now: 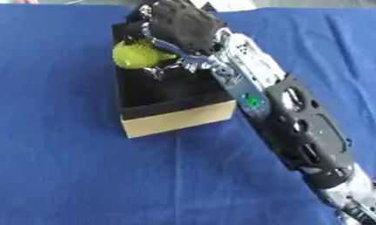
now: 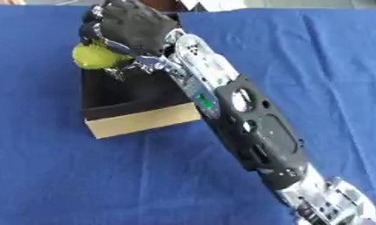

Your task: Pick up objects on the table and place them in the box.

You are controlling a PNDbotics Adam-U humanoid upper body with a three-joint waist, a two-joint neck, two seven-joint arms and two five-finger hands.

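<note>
My right hand [image 1: 182, 27] reaches from the lower right across the table and hangs over the far part of the box [image 1: 175, 118]. Its fingers are curled round a yellow-green spiky ball [image 1: 137, 55], which sits above the box's left wall. The box is cardboard with a black inside, and no objects show in the part of the inside that the arm leaves visible. My left hand is out of both views.
A blue cloth [image 1: 60, 154] covers the whole table. My right forearm [image 1: 298, 127] lies diagonally across the right half of the cloth. White things [image 1: 237, 4] show at the far edge behind the box.
</note>
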